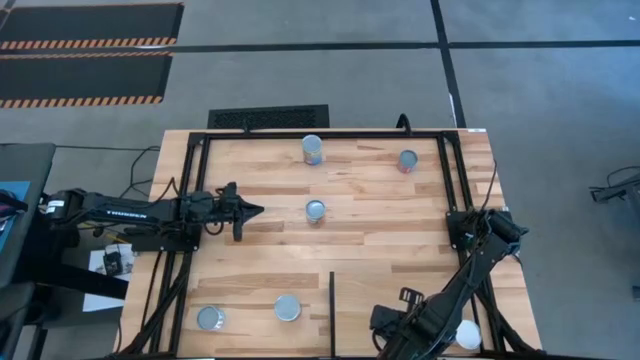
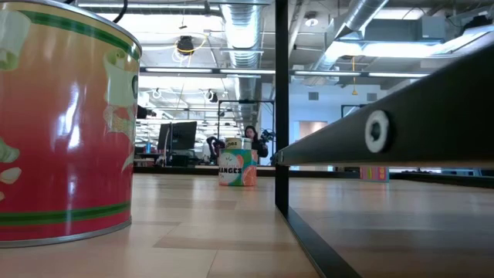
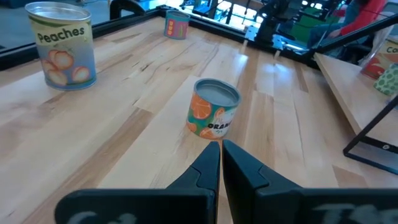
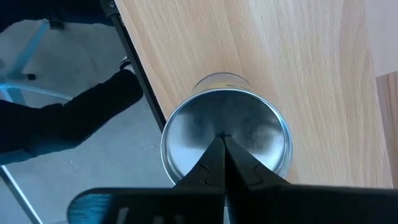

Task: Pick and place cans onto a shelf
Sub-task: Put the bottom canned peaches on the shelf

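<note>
Several cans stand upright on the wooden tabletop [image 1: 250,260]. An orange-labelled can [image 1: 315,210] [image 3: 213,117] stands mid-table. My left gripper [image 1: 255,211] [image 3: 221,146] is shut and level, a short way to that can's left and pointing at it. My right gripper [image 4: 222,140] is shut and points down over the silver top of a can [image 4: 227,146] [image 1: 467,335]. That can stands on the shelf section [image 1: 395,285], right of the black divider bar [image 1: 332,300] and close to the table's edge rail [image 4: 134,68]. My left gripper touches nothing. My right gripper has its shut fingertips [image 4: 214,155] over the middle of the can's round top [image 4: 249,127], coming from above. I cannot tell whether they touch the top. The can stands upright on the wood.
Two cans stand at the far side, a peaches can [image 1: 312,149] [image 3: 62,45] and a smaller one [image 1: 407,160] [image 3: 177,25]. Two more [image 1: 209,318] [image 1: 287,307] stand near-left of the divider. A red can [image 2: 62,123] fills the low view's left. A black frame rings the table.
</note>
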You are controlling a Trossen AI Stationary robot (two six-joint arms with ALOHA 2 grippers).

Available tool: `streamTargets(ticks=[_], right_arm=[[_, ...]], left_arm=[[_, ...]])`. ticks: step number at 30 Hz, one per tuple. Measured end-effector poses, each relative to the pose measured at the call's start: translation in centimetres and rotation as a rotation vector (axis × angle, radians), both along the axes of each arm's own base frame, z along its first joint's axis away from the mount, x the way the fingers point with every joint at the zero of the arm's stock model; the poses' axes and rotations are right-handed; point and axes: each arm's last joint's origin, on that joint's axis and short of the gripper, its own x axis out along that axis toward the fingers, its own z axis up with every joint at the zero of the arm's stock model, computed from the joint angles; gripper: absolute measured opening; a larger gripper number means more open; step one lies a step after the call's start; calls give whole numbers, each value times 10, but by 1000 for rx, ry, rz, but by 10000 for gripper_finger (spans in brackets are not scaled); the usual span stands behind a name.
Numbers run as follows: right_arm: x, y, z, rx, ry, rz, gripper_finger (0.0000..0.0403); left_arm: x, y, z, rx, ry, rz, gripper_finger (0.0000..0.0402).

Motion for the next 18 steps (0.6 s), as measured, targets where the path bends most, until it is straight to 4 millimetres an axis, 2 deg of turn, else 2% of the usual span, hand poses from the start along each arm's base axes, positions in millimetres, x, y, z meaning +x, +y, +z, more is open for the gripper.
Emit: streamTargets(ticks=[18], right_arm=[[0,2,4,15,9,4,16]], left_arm=[[0,-1,0,-6,-2,-5,6]])
